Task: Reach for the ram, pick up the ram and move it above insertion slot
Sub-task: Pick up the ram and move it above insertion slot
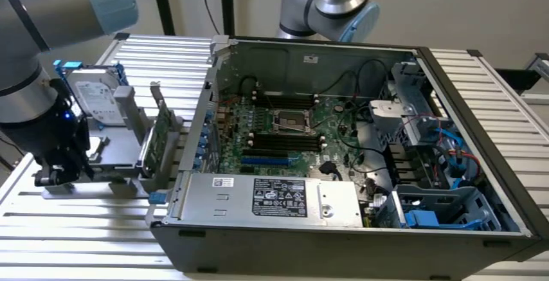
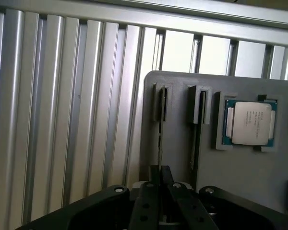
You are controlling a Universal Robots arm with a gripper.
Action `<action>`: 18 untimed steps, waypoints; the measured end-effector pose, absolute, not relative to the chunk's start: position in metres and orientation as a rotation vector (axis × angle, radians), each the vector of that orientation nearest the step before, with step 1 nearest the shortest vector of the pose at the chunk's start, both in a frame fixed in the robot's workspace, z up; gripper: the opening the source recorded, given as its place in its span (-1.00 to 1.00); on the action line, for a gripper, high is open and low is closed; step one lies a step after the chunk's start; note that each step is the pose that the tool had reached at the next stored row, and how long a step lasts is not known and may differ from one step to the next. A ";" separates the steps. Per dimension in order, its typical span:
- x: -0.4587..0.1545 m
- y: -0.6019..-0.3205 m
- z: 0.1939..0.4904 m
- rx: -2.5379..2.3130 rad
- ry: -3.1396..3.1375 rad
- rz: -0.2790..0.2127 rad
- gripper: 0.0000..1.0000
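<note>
The ram [image 2: 159, 129] stands on its thin edge in a slot of the gray holder [image 2: 240, 182]. Its long side runs straight out ahead of the end effector [image 2: 160, 176], which looks pinched shut on the ram's near part. In the exterior view the end effector is at 8 o'clock. The case [image 1: 343, 242] is at 3 o'clock from it, on the counter [image 1: 86, 229].

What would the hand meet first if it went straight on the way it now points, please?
The ram, whose thin edge sits in the shut hand; straight beyond it lies the grey holder that it stands in, though the depth between them is hard to judge.
</note>
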State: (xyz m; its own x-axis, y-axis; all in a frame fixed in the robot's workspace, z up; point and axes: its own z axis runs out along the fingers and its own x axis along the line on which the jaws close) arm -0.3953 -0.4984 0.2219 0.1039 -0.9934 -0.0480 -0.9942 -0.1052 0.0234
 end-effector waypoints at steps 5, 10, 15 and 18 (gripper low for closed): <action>-0.395 -0.498 0.245 -2.322 2.092 0.080 -0.73; -0.395 -0.498 0.267 -2.322 2.093 0.080 -0.73; -0.395 -0.498 0.283 -2.318 2.094 0.083 -0.73; -0.394 -0.498 0.295 -2.318 2.094 0.083 -0.73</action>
